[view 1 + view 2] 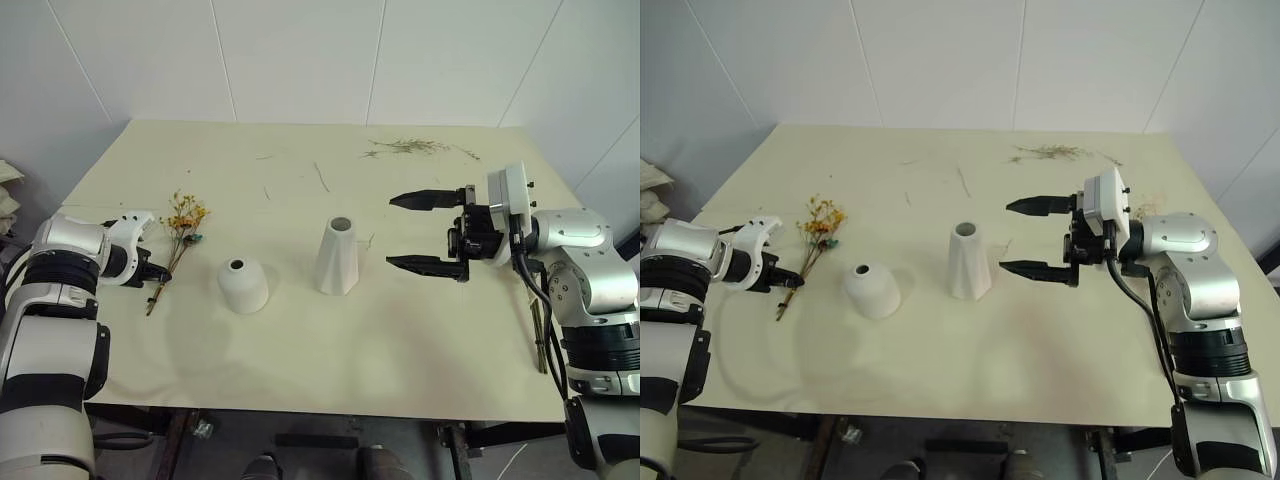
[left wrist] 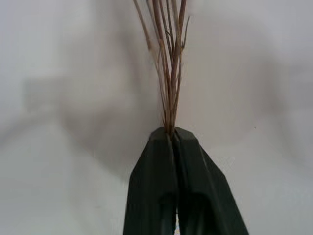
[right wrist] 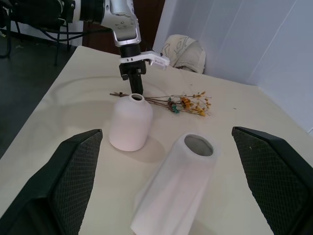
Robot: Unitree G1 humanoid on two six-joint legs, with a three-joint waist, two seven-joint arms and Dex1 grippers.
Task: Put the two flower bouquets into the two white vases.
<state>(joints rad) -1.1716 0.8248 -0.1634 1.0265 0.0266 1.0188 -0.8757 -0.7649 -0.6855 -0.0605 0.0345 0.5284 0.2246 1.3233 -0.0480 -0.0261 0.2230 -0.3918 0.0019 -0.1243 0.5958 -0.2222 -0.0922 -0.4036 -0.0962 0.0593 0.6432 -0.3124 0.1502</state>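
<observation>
The left claw (image 1: pixel 152 277) is clamped on the lower stems of the yellow bouquet (image 1: pixel 183 222), which lies flat on the worktop (image 1: pixel 300 350) left of the squat vase (image 1: pixel 243 285); gripping low leaves the stem ends free for a vase mouth. The right claw (image 1: pixel 428 232) hangs wide and empty beside the tall vase (image 1: pixel 337 257), probably ready to steady it.

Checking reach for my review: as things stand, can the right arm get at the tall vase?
Probably yes. The right gripper hangs open beside the tall vase, fingers pointing at it, with bare table between them.
</observation>
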